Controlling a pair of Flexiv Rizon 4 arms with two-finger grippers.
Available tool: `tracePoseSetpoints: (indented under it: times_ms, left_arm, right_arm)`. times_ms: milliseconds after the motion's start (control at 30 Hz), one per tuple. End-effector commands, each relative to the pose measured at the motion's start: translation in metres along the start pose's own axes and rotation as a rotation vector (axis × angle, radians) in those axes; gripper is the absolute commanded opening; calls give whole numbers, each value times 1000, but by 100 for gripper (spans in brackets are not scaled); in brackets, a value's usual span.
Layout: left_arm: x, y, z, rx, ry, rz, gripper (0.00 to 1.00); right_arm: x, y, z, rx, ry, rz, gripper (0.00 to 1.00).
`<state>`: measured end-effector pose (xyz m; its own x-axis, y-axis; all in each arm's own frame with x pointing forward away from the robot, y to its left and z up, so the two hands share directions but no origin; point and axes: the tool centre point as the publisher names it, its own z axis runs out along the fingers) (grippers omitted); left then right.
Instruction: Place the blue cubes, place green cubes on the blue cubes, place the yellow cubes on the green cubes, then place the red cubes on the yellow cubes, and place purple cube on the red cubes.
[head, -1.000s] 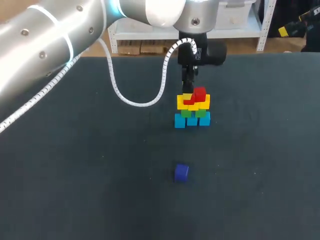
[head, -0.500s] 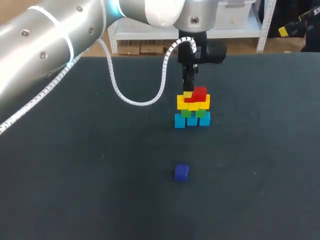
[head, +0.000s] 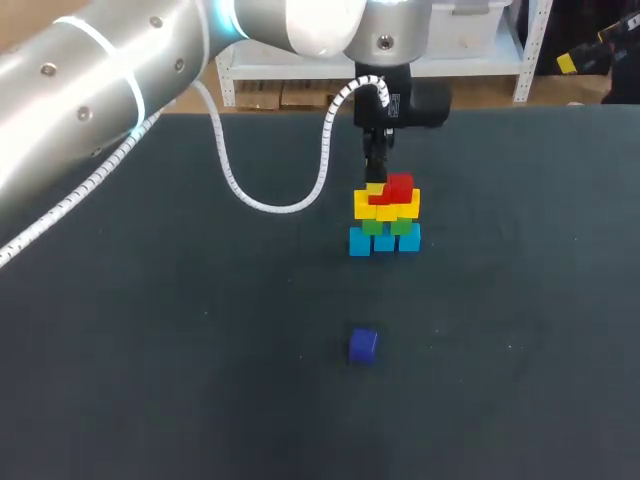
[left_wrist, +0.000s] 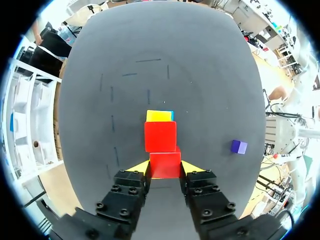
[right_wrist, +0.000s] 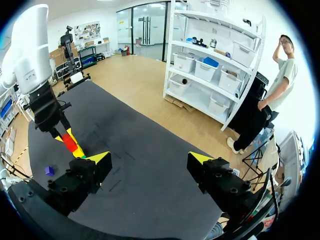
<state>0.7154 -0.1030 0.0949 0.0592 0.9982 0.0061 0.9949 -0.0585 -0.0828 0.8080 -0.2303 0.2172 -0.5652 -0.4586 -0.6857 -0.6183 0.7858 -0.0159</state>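
Red cube (left_wrist: 165, 161) – square-on, level – pinched in left end effector (left_wrist: 165, 169).

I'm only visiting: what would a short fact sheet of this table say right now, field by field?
stack: blue cubes at the bottom, then green cubes, then yellow cubes, red on top
left gripper: over the stack, shut on a red cube; the other red cube lies just ahead of it
right gripper: open, holding nothing, away from the stack
purple cube: alone on the table, apart from the stack
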Motion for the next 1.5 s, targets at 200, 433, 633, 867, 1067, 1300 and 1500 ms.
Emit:
tracePoseSetpoints:
  times_ms: [200, 433, 633, 867, 1067, 1300, 1500]
  left_arm:
    - [2, -4, 1, -3, -9, 3, 0]
    - [2, -6, 0, -2, -23, 6, 29]
    - [2, -6, 1, 4, -21, 4, 56]
    - [3, -7, 1, 3, -17, -1, 100]
    - [4, -13, -8, -16, -8, 9, 100]
    - [15, -27, -19, -60, 11, -10, 100]
    - [22, -39, -23, -105, -3, -27, 100]
  right_arm:
    - [1, 0, 0, -1, -1, 0, 100]
    - [1, 0, 0, -1, -1, 0, 100]
    - [1, 0, 0, -1, -1, 0, 100]
    - [1, 0, 0, -1, -1, 0, 100]
    - [1, 0, 0, -1, -1, 0, 100]
    - [1, 0, 0, -1, -1, 0, 100]
    - [1, 0, 0, -1, -1, 0, 100]
